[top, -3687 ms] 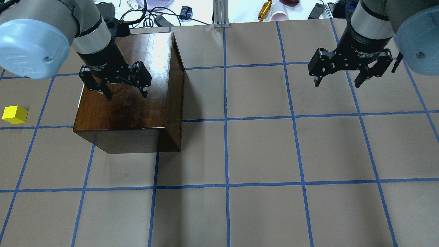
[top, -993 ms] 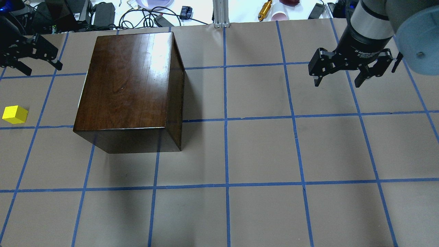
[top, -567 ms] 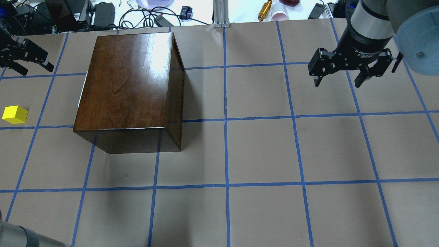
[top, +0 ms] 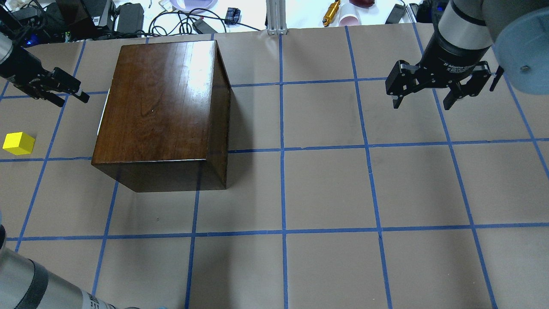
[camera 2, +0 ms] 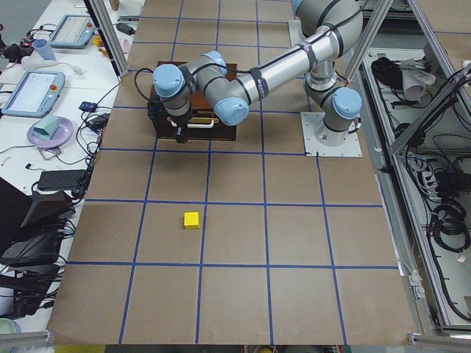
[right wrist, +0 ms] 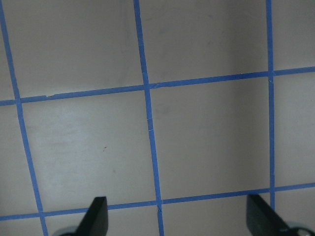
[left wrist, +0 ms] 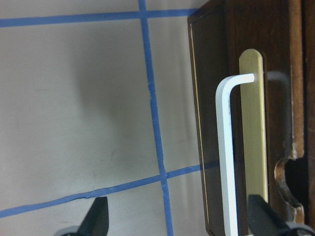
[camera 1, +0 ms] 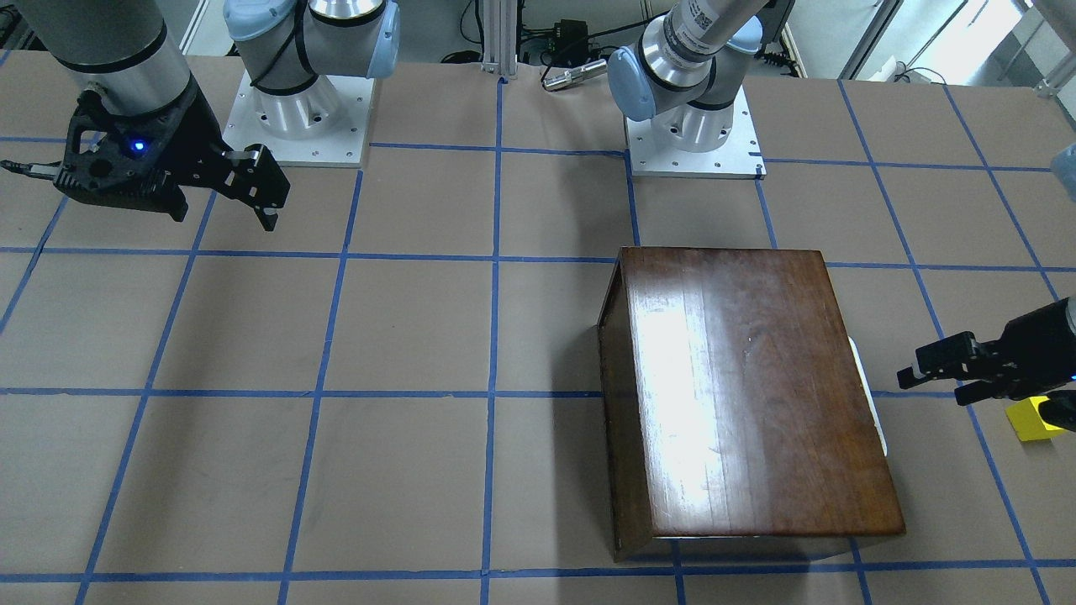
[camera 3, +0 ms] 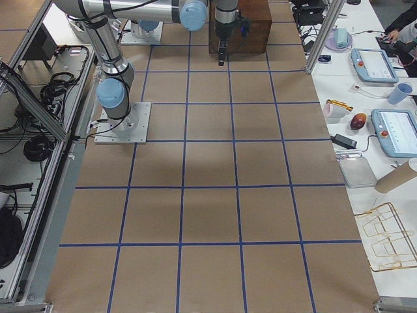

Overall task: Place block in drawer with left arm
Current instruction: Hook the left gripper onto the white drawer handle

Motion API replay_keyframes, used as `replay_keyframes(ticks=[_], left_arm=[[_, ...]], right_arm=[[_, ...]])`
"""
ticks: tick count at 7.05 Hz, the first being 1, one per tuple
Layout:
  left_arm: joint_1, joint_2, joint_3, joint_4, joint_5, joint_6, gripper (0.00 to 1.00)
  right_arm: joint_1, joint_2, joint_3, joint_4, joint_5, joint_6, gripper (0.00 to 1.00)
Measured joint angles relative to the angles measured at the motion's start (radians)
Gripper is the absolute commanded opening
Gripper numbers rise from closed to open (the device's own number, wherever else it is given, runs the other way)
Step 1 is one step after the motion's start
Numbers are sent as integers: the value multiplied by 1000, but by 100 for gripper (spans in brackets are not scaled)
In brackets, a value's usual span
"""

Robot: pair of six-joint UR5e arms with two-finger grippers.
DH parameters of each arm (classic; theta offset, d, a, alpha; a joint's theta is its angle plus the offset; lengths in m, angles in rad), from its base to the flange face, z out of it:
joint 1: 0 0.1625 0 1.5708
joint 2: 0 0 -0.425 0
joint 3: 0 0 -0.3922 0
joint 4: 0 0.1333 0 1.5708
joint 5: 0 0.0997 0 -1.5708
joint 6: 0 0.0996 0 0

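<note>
The yellow block [top: 18, 143] lies on the table left of the dark wooden box [top: 163, 107], but right of it in the front view [camera 1: 1030, 418] and nearer than it in the left exterior view [camera 2: 191, 220]. The drawer [left wrist: 211, 123] is shut in the box's left face; its whitish handle [left wrist: 224, 157] shows close in the left wrist view. My left gripper [top: 70, 99] is open and empty, high beside that face, pointing mostly down, with the handle between its fingers' line [left wrist: 177, 221]. It stands behind the block, apart from it. My right gripper [top: 422, 105] is open and empty, high at the far right.
Cables, chargers and small items [top: 180, 17] lie beyond the table's back edge. My left arm's forearm [top: 34, 287] crosses the near left corner. The box [camera 1: 748, 386] stands tall above the blue tape grid.
My left gripper left its place above the box top, swung out to the far left, then turned and came back right toward the box's left face. Block, box and right arm have not moved.
</note>
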Motion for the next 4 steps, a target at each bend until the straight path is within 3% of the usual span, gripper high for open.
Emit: replay_keyframes(ticks=[4], left_arm=[[-6, -26, -28, 9, -57, 26, 100]], right_arm=[[0, 0, -1, 0, 0, 0, 100]])
